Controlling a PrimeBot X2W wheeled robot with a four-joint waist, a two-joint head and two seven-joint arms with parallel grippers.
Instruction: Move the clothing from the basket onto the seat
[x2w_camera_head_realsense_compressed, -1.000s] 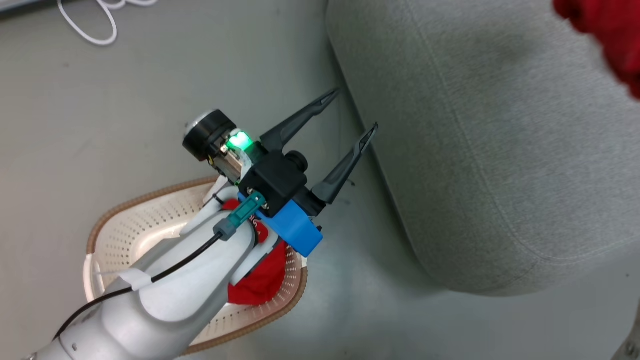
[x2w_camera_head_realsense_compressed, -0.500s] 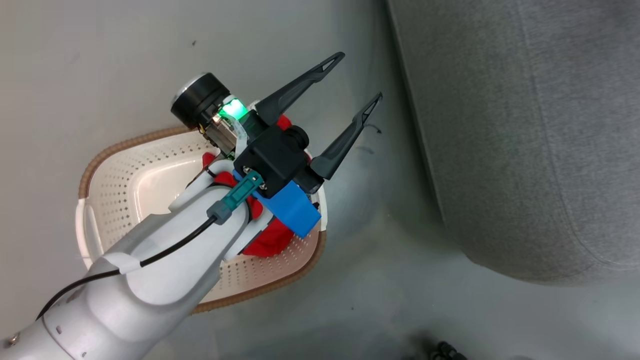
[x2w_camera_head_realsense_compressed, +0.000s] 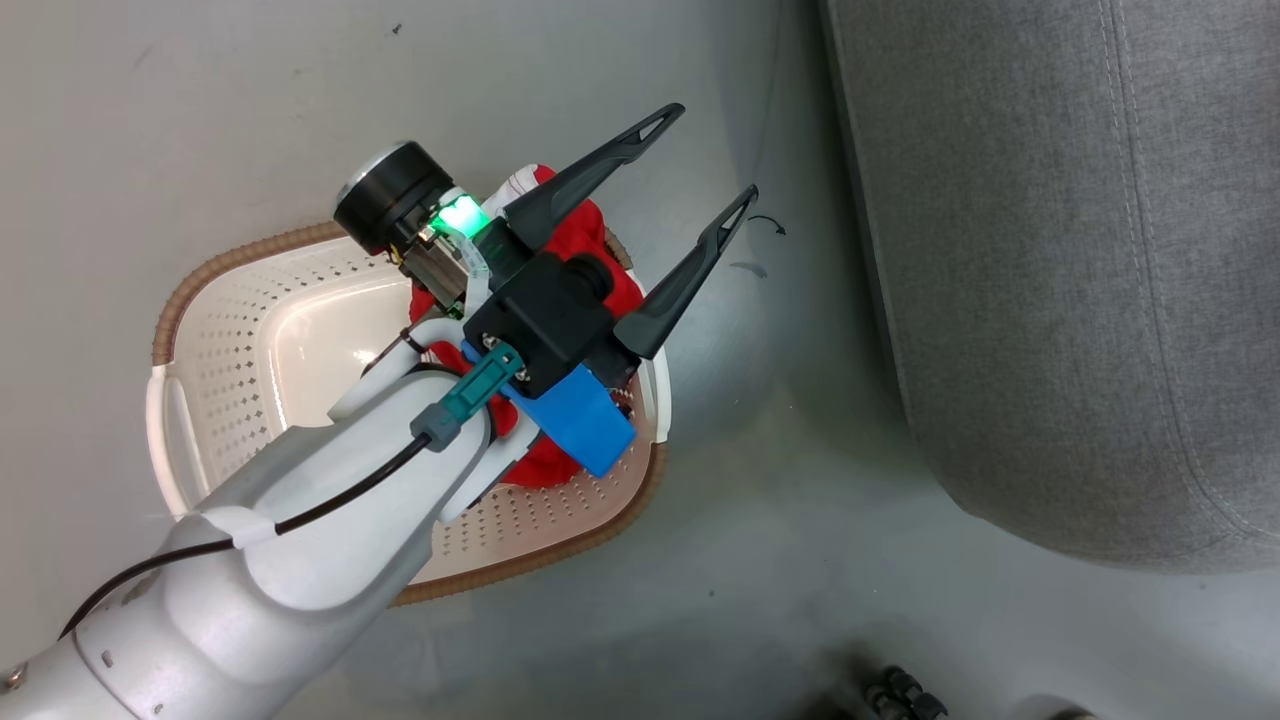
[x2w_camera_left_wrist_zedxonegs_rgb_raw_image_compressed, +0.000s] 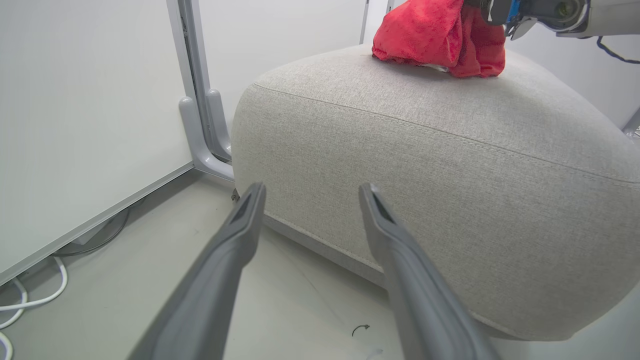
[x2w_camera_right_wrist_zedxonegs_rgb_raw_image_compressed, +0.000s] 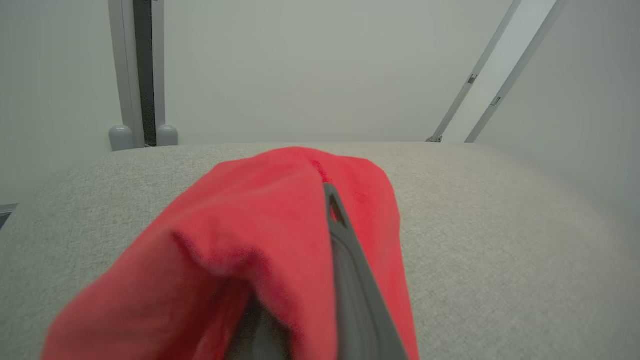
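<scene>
Now our right tool is shut tight on the soft plain red garment, pinching it so it does not drop; the cloth rests on top of the big grey woven-fabric seat. Our left tool is wide open and holds nothing. It hangs above the cream plastic basket with little holes, ready, we think, to reach the red garment with white trim lying inside.

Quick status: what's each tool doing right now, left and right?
Left tool: open, empty.
Right tool: shut on red garment, which lies on the seat.
</scene>
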